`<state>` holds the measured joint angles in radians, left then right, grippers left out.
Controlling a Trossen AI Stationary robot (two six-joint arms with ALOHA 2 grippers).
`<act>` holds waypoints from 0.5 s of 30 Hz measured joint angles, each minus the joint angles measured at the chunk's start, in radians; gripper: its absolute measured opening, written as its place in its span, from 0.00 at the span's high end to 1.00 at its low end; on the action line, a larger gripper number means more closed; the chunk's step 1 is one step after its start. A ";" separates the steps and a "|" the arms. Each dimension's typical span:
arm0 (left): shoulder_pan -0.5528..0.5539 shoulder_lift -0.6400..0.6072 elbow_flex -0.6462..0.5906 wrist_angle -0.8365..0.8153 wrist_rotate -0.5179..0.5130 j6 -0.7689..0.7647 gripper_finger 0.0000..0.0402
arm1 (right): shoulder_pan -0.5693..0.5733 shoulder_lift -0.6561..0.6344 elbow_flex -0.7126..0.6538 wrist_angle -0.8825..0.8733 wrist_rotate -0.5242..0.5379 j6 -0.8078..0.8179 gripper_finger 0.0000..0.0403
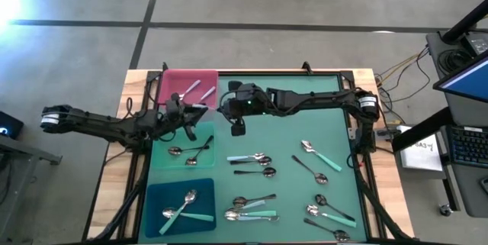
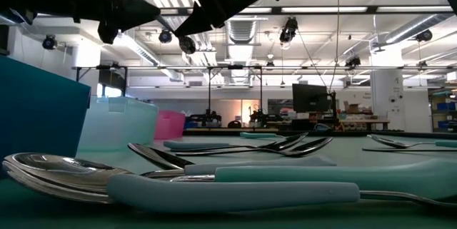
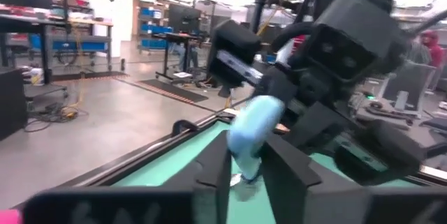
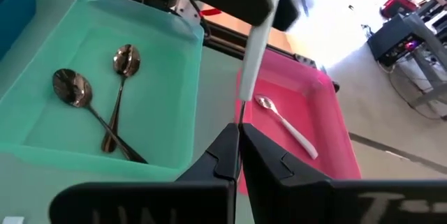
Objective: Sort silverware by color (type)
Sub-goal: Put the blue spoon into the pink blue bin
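Three trays sit on the table: a pink tray holding two utensils, a green tray holding two dark-handled spoons, a blue tray holding two.

Held utensil blurred; head hidden.

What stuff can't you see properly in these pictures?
- Left wrist view: the head of the pale-handled utensil held in the left gripper is blurred, so I can't tell if it is a spoon or a fork.
- Low view: the walls of the green tray and the pink tray hide whatever lies inside them.
- High view: the overlapping silverware on the mat is hard to tell apart.
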<state>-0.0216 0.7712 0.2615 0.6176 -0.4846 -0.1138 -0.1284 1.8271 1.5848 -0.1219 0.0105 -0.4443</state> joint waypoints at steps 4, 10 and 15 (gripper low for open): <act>-0.001 0.000 0.000 0.000 0.011 0.002 0.95 | 0.000 0.000 0.000 0.001 0.000 -0.001 0.98; 0.000 0.000 0.014 -0.008 0.008 0.025 0.95 | 0.000 0.000 0.000 0.004 0.010 0.008 0.98; 0.033 0.000 0.027 -0.012 -0.007 0.075 0.95 | -0.004 -0.006 -0.001 -0.027 0.039 0.024 0.97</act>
<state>0.0115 0.7711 0.2883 0.6060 -0.4913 -0.0386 -0.1320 1.8208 1.5843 -0.1491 0.0499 -0.4198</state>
